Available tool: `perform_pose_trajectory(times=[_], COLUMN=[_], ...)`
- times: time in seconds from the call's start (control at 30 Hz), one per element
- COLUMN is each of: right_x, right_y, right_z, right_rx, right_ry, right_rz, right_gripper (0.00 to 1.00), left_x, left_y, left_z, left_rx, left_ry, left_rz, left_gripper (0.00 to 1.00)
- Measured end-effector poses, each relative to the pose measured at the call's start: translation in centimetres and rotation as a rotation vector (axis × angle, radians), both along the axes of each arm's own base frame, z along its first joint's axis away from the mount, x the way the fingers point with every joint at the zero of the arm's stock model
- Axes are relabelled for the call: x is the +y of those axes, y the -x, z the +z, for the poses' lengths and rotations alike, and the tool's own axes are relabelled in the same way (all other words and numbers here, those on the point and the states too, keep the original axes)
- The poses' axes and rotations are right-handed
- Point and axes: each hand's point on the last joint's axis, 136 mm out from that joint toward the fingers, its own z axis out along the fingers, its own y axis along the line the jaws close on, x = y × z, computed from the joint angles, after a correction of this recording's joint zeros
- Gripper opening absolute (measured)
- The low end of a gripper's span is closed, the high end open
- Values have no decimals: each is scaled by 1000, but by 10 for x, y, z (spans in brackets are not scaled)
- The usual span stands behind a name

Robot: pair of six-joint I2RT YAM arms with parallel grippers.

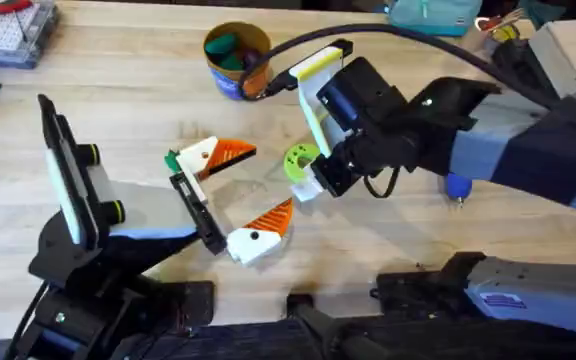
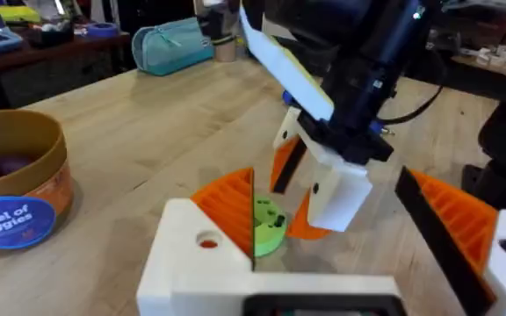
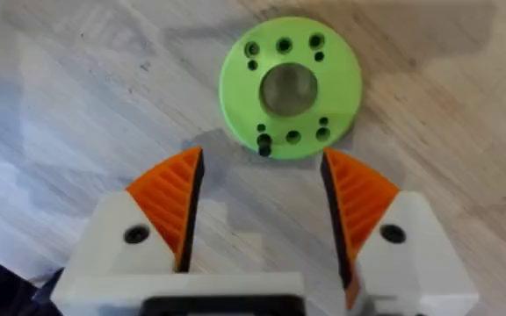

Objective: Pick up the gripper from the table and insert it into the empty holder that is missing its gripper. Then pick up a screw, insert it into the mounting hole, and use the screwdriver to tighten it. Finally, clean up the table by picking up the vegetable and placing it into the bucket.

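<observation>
Cleanup step: the right pincer, released, hovers over the green disc; next, descend, clench, carry toward the bucket at eleven o'clock. Left pincer released.

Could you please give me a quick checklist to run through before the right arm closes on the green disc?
1. Right gripper open: ok, orange pads spread apart.
2. Disc lying flat on the table: ok.
3. Disc between the fingers: not ok, it sits just beyond the fingertips.
4. Left gripper out of the way: ok, open and apart from the disc, beside it.
5. Bucket upright and reachable: ok, though some items are already inside.
6. Height of the pads above the table: a few centimetres.
</observation>
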Motion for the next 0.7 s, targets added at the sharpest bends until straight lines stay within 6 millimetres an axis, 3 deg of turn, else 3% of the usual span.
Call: perform_pose_trajectory(times=[0.37,0.7], right_x=[-1,3], right_y=[1,-3], right_z=[-10,-8], right_rx=[26,9], right_ry=[21,8], right_rz=[-1,0], right_gripper=[567,507], left_x=[0,0], left_y=[0,0], left_z=[0,0], left_rx=[0,0], left_ry=[0,0], left_rz=[0,0], left_gripper=[995,995])
